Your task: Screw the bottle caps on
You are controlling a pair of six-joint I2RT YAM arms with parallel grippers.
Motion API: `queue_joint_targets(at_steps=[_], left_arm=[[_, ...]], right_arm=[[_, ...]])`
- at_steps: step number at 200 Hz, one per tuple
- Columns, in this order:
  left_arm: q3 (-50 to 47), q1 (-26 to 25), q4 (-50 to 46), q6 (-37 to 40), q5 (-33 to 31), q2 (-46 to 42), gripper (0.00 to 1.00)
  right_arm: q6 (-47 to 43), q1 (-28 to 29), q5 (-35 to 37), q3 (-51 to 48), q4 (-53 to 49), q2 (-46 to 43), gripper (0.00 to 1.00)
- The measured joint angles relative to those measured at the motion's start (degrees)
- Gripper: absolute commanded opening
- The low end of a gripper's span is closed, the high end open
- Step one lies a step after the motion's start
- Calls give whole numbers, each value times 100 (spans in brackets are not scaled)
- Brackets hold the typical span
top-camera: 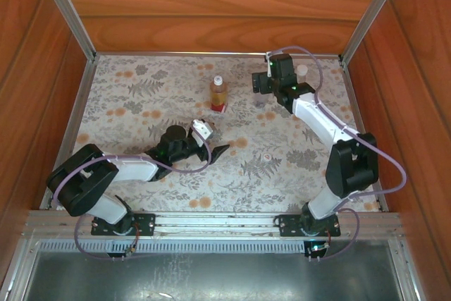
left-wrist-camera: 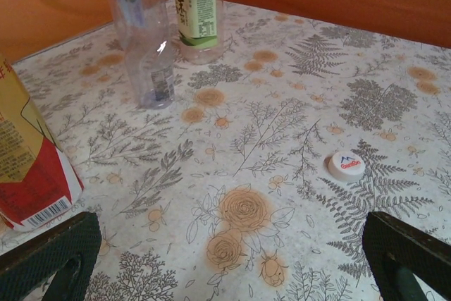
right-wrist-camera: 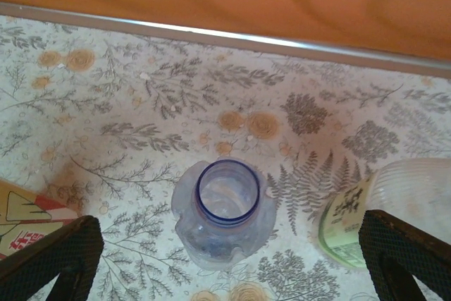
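Top view: the amber bottle (top-camera: 219, 94) is standing mid-bench (top-camera: 141, 103), with your left hand (top-camera: 210, 140) near it and your right hand (top-camera: 264, 86) just right of it.
Left wrist: your left hand (left-wrist-camera: 225, 266) is gaping, empty. A white cap (left-wrist-camera: 346, 166) is lying ahead, likely light and slick, so pinch its rim.
Right wrist: your right hand (right-wrist-camera: 229, 266) is hanging wide apart over the uncapped bluish bottle (right-wrist-camera: 227, 202), probably thin and crushable.

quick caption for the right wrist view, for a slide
Open right end effector poised above the uncapped bluish bottle, green-label bottle at right, floral table below.
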Motion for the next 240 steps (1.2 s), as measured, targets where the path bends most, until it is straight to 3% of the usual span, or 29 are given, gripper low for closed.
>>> queue_joint_targets(at_steps=[44,62,75,127,161,196,240], left_arm=[[-24,0,55,-37,9,0,100],[-28,0,76,-52,31,0,100],[-28,0,87,-57,46,0,100],[-28,0,111,-57,109,0,100],[-28,0,111,-57,153,0,100],[-28,0,111,-55,153,0,100],[-28,0,114,-55,153,0,100]], right_arm=[[175,-114,-247,15,-39,503,98],[245,-186,-317,35,-76,636,91],[275,-221,-348,66,-90,702,81],[245,-223,-402,247,-85,828,78],[177,-227,-485,393,-79,994,63],[122,-249,-566,435,-83,1032,55],[24,-254,-719,402,-72,990,54]])
